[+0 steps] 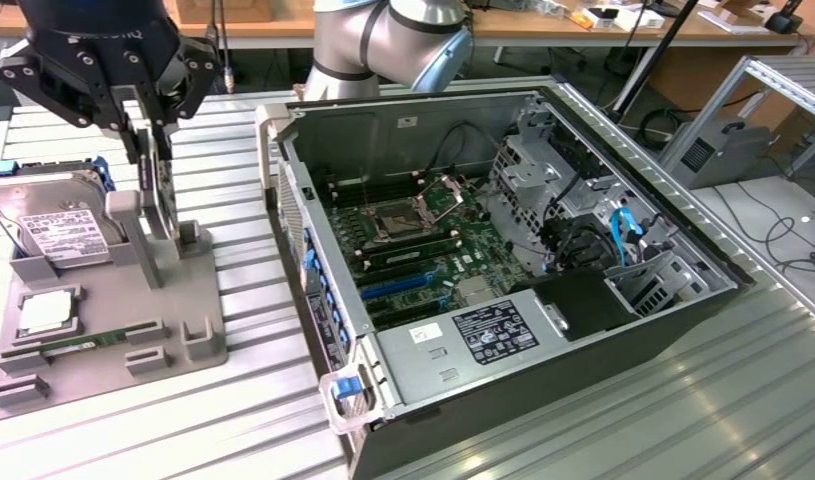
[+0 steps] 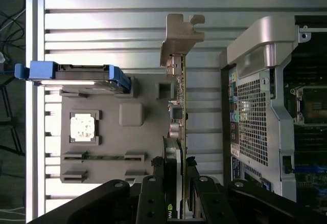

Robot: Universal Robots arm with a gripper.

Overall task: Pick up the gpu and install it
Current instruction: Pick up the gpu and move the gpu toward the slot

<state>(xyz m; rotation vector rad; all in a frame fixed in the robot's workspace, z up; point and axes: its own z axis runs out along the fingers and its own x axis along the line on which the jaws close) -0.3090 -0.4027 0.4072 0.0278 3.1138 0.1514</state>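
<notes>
Ribbed aluminium table [image 1: 247, 420] carried a grey fixture tray [image 1: 114, 310] on the exterior view's left and an open computer case [image 1: 380, 130] beside it, motherboard [image 1: 421, 240] exposed. On the tray lay a hard drive [image 1: 54, 225] and a square processor chip [image 1: 44, 312]. The gpu [image 1: 164, 195] hung on edge just above the tray's upright holder, with the gripper [image 1: 155, 135] above it, pinching its upper edge.

From the wrist view, the gripper [image 2: 179, 160] had its fingers [image 2: 169, 155] pressed against both faces of the gpu [image 2: 180, 96], seen edge-on, its silvery bracket [image 2: 180, 37] at the far end. It hung between the hard drive [image 2: 76, 75] and the case [image 2: 255, 101].
</notes>
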